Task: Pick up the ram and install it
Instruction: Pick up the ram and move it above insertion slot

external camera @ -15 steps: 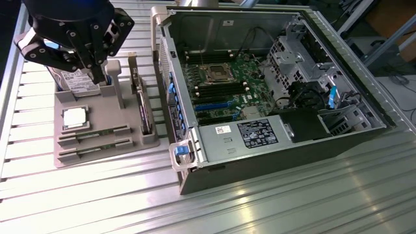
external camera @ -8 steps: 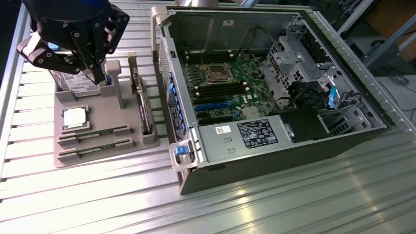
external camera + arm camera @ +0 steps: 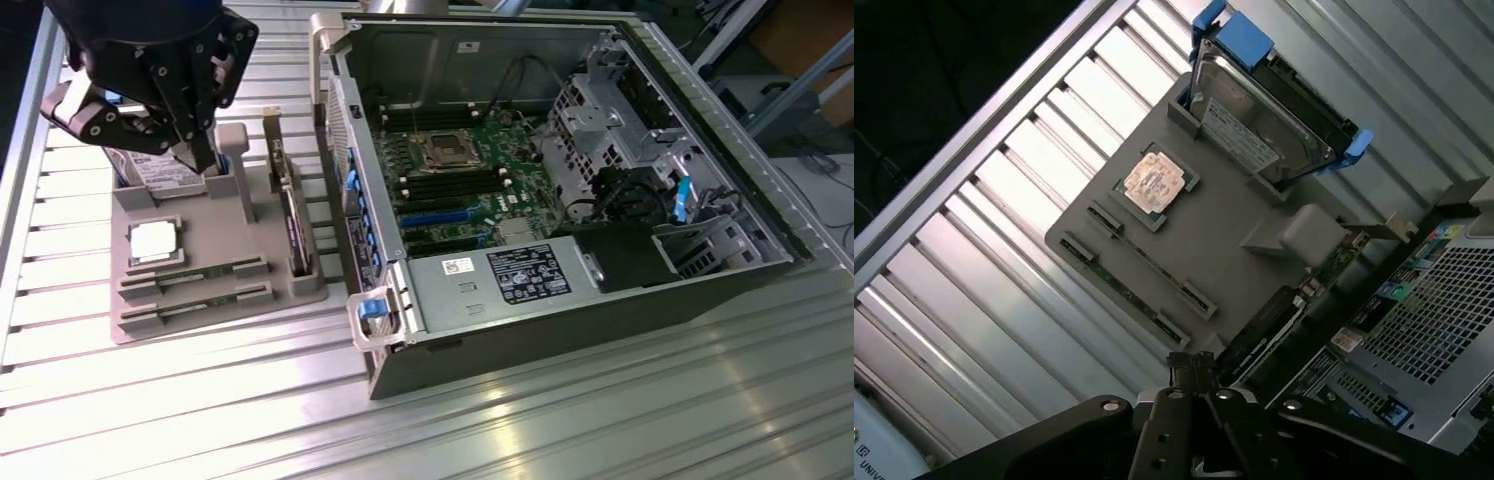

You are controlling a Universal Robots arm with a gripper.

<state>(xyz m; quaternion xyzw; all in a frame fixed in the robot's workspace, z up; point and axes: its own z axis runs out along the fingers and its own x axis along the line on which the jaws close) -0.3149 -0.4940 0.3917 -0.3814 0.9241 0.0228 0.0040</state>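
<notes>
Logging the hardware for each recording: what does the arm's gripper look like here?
The gripper is black throughout: a bulky body, jointed linkage bars with pale round pivot pins, and slim fingers tapering to narrow tips.

The pincer (image 3: 203, 166) is matte black: a round body, bulky linked knuckles with silver pivot screws, slim tapering fingers.

End effector (image 3: 210, 165) pointing straight down — fingers (image 3: 1182, 380) pressed together.
</notes>
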